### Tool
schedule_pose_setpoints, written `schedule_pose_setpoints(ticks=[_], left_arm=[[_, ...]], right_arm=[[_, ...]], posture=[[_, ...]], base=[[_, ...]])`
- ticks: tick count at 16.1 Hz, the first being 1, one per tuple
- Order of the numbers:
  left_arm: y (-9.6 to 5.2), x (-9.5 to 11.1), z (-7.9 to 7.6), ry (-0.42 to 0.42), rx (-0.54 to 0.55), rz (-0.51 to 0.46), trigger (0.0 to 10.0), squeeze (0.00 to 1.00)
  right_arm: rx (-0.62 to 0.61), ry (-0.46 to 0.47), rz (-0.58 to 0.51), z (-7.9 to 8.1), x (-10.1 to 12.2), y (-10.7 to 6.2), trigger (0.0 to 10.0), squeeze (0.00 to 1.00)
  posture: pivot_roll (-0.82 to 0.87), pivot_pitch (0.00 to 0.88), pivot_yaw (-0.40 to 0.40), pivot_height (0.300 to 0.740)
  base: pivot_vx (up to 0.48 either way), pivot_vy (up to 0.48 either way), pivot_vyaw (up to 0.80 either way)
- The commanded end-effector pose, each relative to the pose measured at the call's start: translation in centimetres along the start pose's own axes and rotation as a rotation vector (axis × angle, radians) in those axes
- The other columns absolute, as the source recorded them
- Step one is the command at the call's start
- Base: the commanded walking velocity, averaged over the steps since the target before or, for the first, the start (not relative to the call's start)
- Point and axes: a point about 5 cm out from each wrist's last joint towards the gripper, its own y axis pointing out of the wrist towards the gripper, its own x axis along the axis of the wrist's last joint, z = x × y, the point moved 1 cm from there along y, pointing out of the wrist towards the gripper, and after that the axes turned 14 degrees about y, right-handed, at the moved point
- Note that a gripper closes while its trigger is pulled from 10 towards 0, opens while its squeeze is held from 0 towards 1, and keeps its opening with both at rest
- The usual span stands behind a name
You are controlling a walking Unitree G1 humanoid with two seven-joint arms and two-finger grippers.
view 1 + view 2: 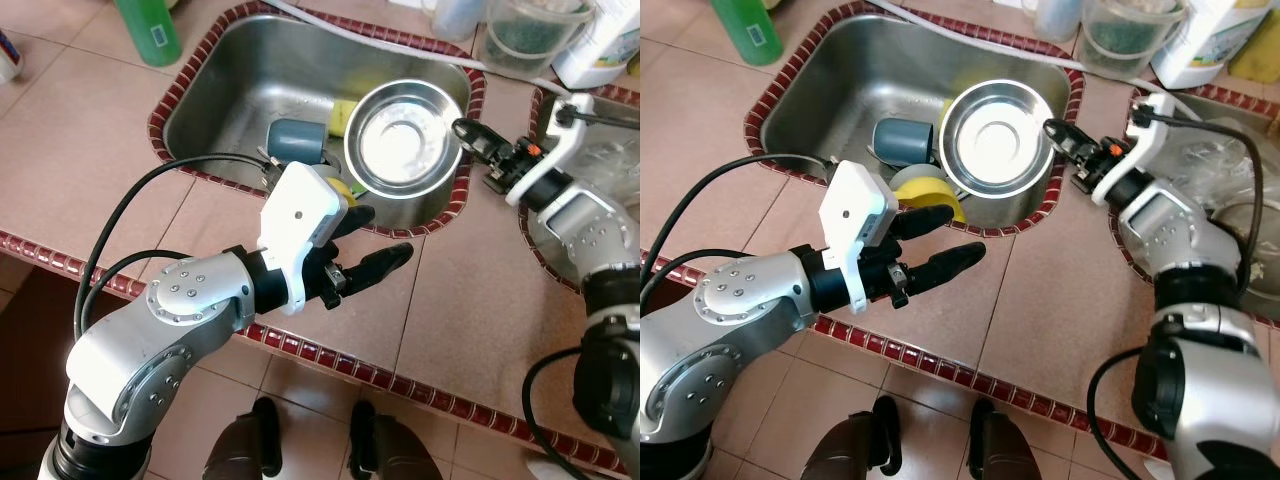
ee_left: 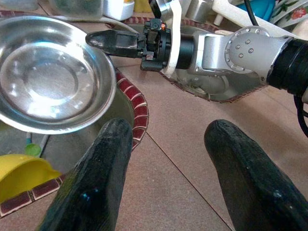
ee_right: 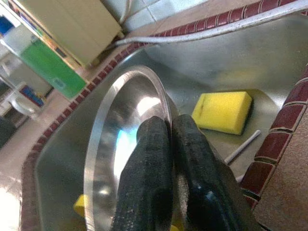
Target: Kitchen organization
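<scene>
A round steel bowl [image 1: 405, 135] hangs tilted over the right side of the steel sink [image 1: 230, 90]. My right gripper [image 1: 462, 130] is shut on its right rim; in the right wrist view both fingers [image 3: 159, 159] pinch the bowl's edge [image 3: 110, 144]. My left gripper [image 1: 385, 235] is open over the tiled counter just in front of the sink, with nothing between its fingers [image 2: 103, 163]. In the sink lie a grey cup [image 1: 295, 140], a yellow cup [image 1: 925, 190] and a yellow sponge [image 3: 222, 111].
A green bottle [image 1: 150, 30] stands behind the sink's left corner. Clear plastic containers [image 1: 530, 35] and a white jug [image 1: 600, 50] crowd the back right. A second basin [image 1: 610, 170] holding clear plastic lies under my right arm. Red tiles [image 1: 400, 380] edge the counter front.
</scene>
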Motion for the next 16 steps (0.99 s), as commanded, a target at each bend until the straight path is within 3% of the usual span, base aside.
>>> schedule_pose_setpoints(ticks=[1,5,10,13,16], left_arm=[[0.0,0.7,-0.5,0.023,-0.017,-0.022,10.0,0.00],[0.1,0.8,-0.3,0.030,-0.005,-0.023,10.0,0.00],[0.2,0.2,0.5,0.055,0.048,-0.012,10.0,0.00],[0.6,-0.9,2.3,0.069,0.160,0.008,10.0,0.00],[1.0,-2.6,4.4,0.062,0.305,0.053,10.0,0.00]], right_arm=[[-0.070,0.036,0.056,-1.5,-1.6,-0.8,10.0,1.00],[-0.043,0.042,0.060,-1.2,-1.5,-0.5,10.0,1.00],[0.036,0.016,-0.059,-0.3,-0.6,-0.2,10.0,1.00],[0.045,-0.060,-0.176,0.6,-0.7,-0.3,10.0,1.00],[0.011,-0.192,-0.264,1.7,-0.9,-0.5,10.0,1.00]], posture=[[-0.02,0.435,-0.021,0.740],[-0.02,0.430,-0.026,0.740],[-0.02,0.387,-0.026,0.740],[-0.02,0.323,-0.017,0.740],[-0.03,0.265,-0.009,0.740]], base=[[0.000,0.000,0.00],[0.000,0.000,0.00],[0.000,0.000,0.00],[0.000,0.000,0.00],[0.000,0.000,0.00]])
